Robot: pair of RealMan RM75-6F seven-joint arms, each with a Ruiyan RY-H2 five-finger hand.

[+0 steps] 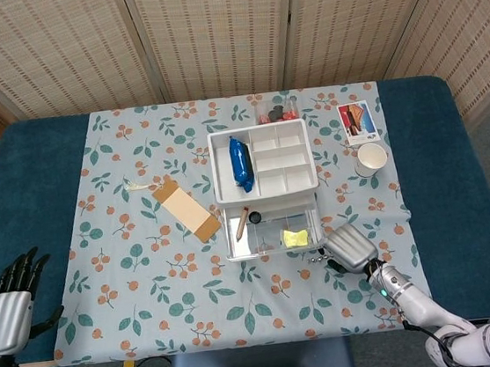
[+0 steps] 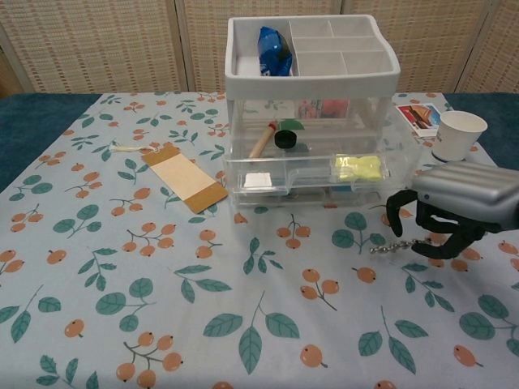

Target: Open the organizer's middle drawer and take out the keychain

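Note:
The white and clear organizer (image 1: 264,159) (image 2: 312,69) stands mid-table with its middle drawer (image 1: 273,231) (image 2: 304,168) pulled out. Inside the drawer lie a wooden stick, a black cap and a yellow pad. My right hand (image 1: 350,247) (image 2: 456,207) hovers low over the cloth, just front-right of the drawer. It pinches the keychain (image 2: 395,245) (image 1: 314,269), a silver bead chain that trails to the left of its fingers. My left hand (image 1: 11,303) hangs beyond the table's front-left corner with its fingers apart and holds nothing; the chest view does not show it.
A paper cup (image 1: 371,157) (image 2: 457,134) and a picture card (image 1: 356,120) (image 2: 416,115) sit right of the organizer. A brown tag (image 1: 188,209) (image 2: 185,178) lies to its left. A blue packet (image 1: 240,162) (image 2: 273,49) fills one top compartment.

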